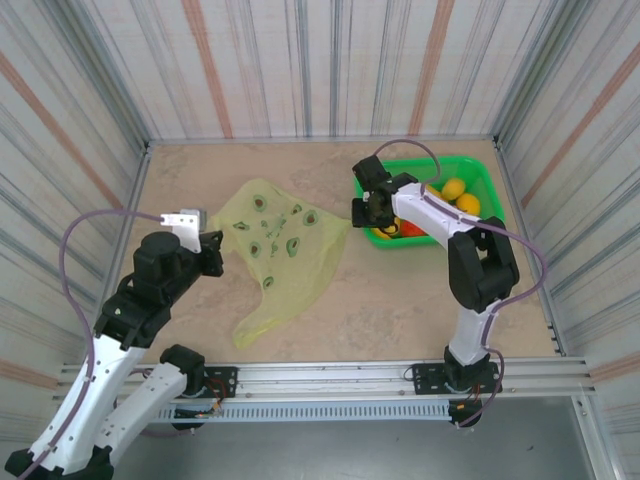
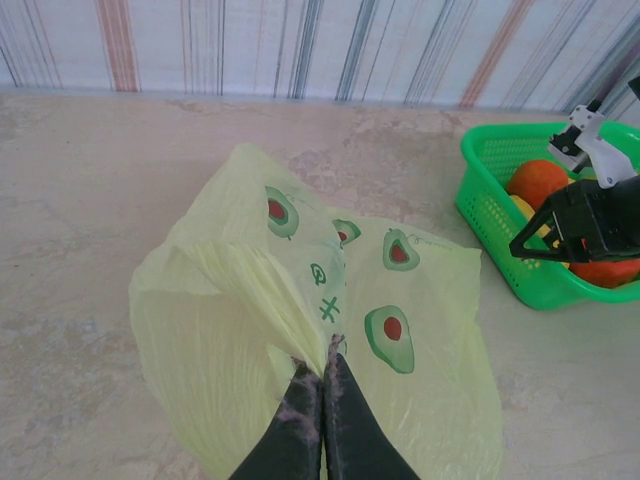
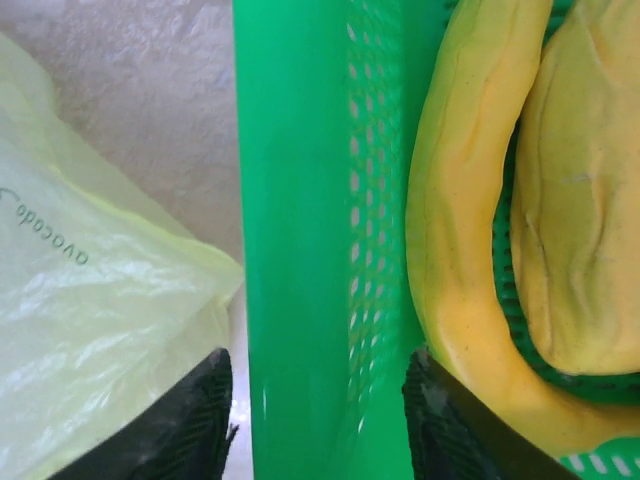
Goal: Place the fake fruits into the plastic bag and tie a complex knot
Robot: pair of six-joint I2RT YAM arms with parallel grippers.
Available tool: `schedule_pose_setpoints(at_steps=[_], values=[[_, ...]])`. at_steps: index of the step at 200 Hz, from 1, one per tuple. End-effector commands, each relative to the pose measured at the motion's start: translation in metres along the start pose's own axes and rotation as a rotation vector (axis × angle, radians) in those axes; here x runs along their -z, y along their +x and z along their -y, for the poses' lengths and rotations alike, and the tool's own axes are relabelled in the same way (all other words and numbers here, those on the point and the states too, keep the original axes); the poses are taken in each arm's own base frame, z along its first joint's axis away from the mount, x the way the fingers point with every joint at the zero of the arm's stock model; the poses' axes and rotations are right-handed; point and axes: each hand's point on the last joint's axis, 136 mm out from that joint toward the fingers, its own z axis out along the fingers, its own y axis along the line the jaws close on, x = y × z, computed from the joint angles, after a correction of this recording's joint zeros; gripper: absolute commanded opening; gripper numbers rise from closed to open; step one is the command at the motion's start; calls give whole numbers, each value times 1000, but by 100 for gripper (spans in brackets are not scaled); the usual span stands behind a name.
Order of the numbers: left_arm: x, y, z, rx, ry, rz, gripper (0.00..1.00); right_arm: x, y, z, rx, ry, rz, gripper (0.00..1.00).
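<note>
gripping the plastic bag (image 2: 420, 280) beside the green basket (image 2: 485, 215), the left gripper (image 2: 322, 395) is clamped on film; the right gripper (image 3: 320, 420) gapes astride the basket wall: shift inward around 1 banana (image 3: 455, 250).

In the overhead view the right arm (image 1: 430, 210) covers much of the green basket (image 1: 465, 162), so the fake fruits (image 1: 455, 189) beneath it cannot be counted. In the left wrist view the basket runs off the right edge, and the bottom edge cuts the left end effector (image 2: 322, 365). The right wrist view crops both bananas (image 3: 450, 250) and cuts off the plastic bag (image 3: 90, 330) at the left and bottom.
</note>
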Motion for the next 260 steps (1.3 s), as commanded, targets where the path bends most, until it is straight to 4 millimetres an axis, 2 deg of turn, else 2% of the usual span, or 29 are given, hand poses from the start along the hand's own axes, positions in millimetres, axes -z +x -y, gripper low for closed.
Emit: schedule_pose_setpoints(at_steps=[1,18,32,45,59,66,70,77,83,104,122,130,139,149,160,179,220,238,260], values=[[9,-22,20,17,96,33,0,50,-11,-8,50,-65,87,59],[16,-31,30,27,145,42,0,79,-19,-20,122,-97,168,58],[16,-32,35,24,171,34,0,100,-20,-39,189,-164,218,46],[12,-30,38,12,185,13,0,114,-14,-63,239,-257,242,28],[9,-29,43,8,207,-4,0,123,-1,-101,297,-384,234,25],[9,-29,46,7,220,-8,0,126,9,-122,332,-443,223,30],[10,-29,48,4,230,-10,0,126,13,-132,349,-467,217,37],[9,-30,49,1,238,-11,0,127,21,-150,379,-506,208,54],[9,-31,50,-4,238,-12,0,126,28,-165,403,-540,192,62],[8,-35,53,-19,243,-14,0,121,43,-209,440,-641,168,69],[8,-35,54,-28,242,-24,0,127,49,-241,463,-733,176,72],[7,-34,53,-30,239,-27,0,130,51,-252,478,-760,188,77],[4,-32,50,-20,220,-31,0,132,51,-261,489,-765,214,87],[1,-32,47,-2,205,-23,0,131,49,-268,495,-767,233,89],[0,-33,51,8,230,-17,0,124,42,-271,491,-731,247,90],[4,-37,56,12,255,-12,0,99,23,-259,448,-585,273,87],[25,-46,44,29,199,65,0,65,2,-244,397,-506,257,83],[34,-48,37,33,172,93,0,41,-11,-219,394,-418,236,82],[46,-50,22,24,85,116,0,30,-34,-179,391,-318,243,78]])
